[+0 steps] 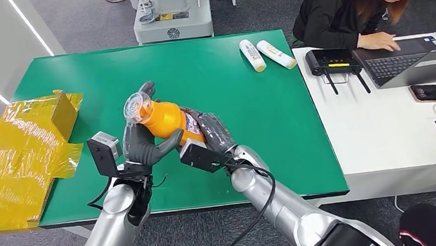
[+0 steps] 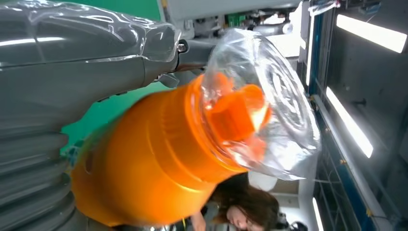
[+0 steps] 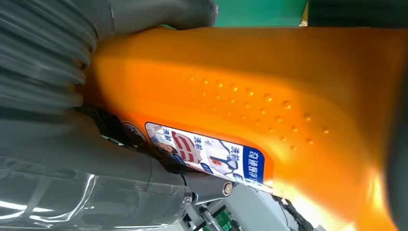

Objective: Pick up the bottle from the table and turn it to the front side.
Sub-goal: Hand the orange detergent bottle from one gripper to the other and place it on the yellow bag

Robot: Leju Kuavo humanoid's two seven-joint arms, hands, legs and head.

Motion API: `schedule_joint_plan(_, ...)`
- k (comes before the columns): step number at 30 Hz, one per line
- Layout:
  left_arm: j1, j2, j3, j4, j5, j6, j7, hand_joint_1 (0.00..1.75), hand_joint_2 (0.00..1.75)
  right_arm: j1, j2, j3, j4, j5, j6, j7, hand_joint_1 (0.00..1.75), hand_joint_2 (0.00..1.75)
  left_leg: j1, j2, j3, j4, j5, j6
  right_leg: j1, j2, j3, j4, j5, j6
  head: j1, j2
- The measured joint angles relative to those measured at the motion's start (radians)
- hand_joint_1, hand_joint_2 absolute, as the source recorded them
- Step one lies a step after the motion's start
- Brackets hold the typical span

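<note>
Head view, frame centre: both hands grip the orange bottle (image 1: pixel 166 119) off the table (image 1: pixel 249 96), left hand (image 1: pixel 140 143) near cap, right hand (image 1: pixel 217 136) at base, probably for turning.

We see an orange bottle (image 1: pixel 167 119) with a clear cap and a blue, white and red label above the green table (image 1: pixel 211 76), with crinkled yellow wrapping (image 1: pixel 16 155) at its edge and two white-and-yellow tubes (image 1: pixel 264 53) on it.
</note>
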Motion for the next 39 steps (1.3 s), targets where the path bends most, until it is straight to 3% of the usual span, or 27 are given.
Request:
schedule_joint_plan(9,0.006,-0.008,0.000,-0.031,0.056,-0.065,0.032,0.00,1.75,0.000,0.000,0.000,0.009,0.010,-0.005,-0.002,1.75,1.75,0.000,0.000,0.000,0.000,0.000,0.000,0.000,0.000,0.000,0.000,0.000,0.000,0.000,0.000)
schedule_joint_plan(11,0.006,-0.013,0.000,-0.033,0.066,-0.075,0.039,0.12,1.75,0.000,0.000,-0.001,0.009,0.008,-0.011,-0.003,1.75,1.75,0.000,0.000,0.000,0.000,0.000,0.000,0.000,0.000,0.000,0.000,0.000,0.000,0.000,0.000)
schedule_joint_plan(12,0.006,-0.016,0.000,-0.033,0.073,-0.082,0.044,0.35,1.75,0.000,0.000,-0.002,0.008,0.005,-0.017,-0.003,1.75,1.75,0.000,0.000,0.000,0.000,0.000,0.000,0.000,0.000,0.000,0.000,0.000,0.000,0.000,0.000)
schedule_joint_plan(14,0.006,-0.023,-0.001,-0.033,0.085,-0.094,0.052,1.07,1.75,0.000,0.000,-0.009,0.007,-0.004,-0.031,-0.005,1.75,1.75,0.000,0.000,0.000,0.000,0.000,0.000,0.000,0.000,0.000,0.000,0.000,0.000,0.000,0.000)
schedule_joint_plan(15,0.006,-0.027,-0.002,-0.033,0.090,-0.098,0.054,1.34,1.75,-0.001,0.000,-0.013,0.004,-0.010,-0.036,-0.007,1.75,1.75,0.000,0.000,0.000,0.000,0.000,0.000,0.000,0.000,0.000,0.000,0.000,0.000,0.000,0.000)
schedule_joint_plan(16,0.006,-0.032,-0.003,-0.033,0.095,-0.100,0.054,1.46,1.75,-0.001,-0.001,-0.019,0.001,-0.015,-0.040,-0.009,1.75,1.75,0.000,0.000,0.000,0.000,0.000,0.000,0.000,0.000,0.000,0.000,0.000,0.000,0.000,0.000)
schedule_joint_plan(21,0.005,-0.052,-0.007,-0.033,0.124,-0.095,0.050,1.34,1.75,-0.006,-0.001,-0.044,-0.019,-0.024,-0.056,-0.014,1.75,1.75,0.000,0.000,0.000,0.000,0.000,0.000,0.000,0.000,0.000,0.000,0.000,0.000,0.000,0.000)
schedule_joint_plan(24,0.002,-0.065,-0.007,-0.032,0.149,-0.093,0.046,0.99,1.75,-0.010,-0.001,-0.051,-0.026,-0.023,-0.071,-0.010,1.75,1.75,0.000,0.000,0.000,0.000,0.000,0.000,0.000,0.000,0.000,0.000,0.000,0.000,0.000,0.000)
schedule_joint_plan(25,0.001,-0.069,-0.007,-0.032,0.155,-0.093,0.044,1.03,1.75,-0.011,-0.001,-0.053,-0.027,-0.022,-0.075,-0.009,1.75,1.75,0.000,0.000,0.000,0.000,0.000,0.000,0.000,0.000,0.000,0.000,0.000,0.000,0.000,0.000)
schedule_joint_plan(28,-0.002,-0.080,-0.007,-0.031,0.164,-0.088,0.041,1.47,1.75,-0.014,-0.001,-0.060,-0.030,-0.023,-0.079,-0.009,1.75,1.75,0.000,0.000,0.000,0.000,0.000,0.000,0.000,0.000,0.000,0.000,0.000,0.000,0.000,0.000)
schedule_joint_plan(34,-0.010,-0.102,-0.008,-0.023,0.160,-0.070,0.032,1.45,1.75,-0.017,-0.001,-0.071,-0.031,-0.023,-0.082,-0.016,1.75,1.75,0.000,0.000,0.000,0.000,0.000,0.000,0.000,0.000,0.000,0.000,0.000,0.000,0.000,0.000)
schedule_joint_plan(39,-0.016,-0.113,-0.009,-0.011,0.155,-0.066,0.022,1.75,1.75,-0.017,-0.001,-0.074,-0.031,-0.022,-0.085,-0.019,1.75,1.75,0.000,0.000,0.000,0.000,0.000,0.000,0.000,0.000,0.000,0.000,0.000,0.000,0.000,0.000)
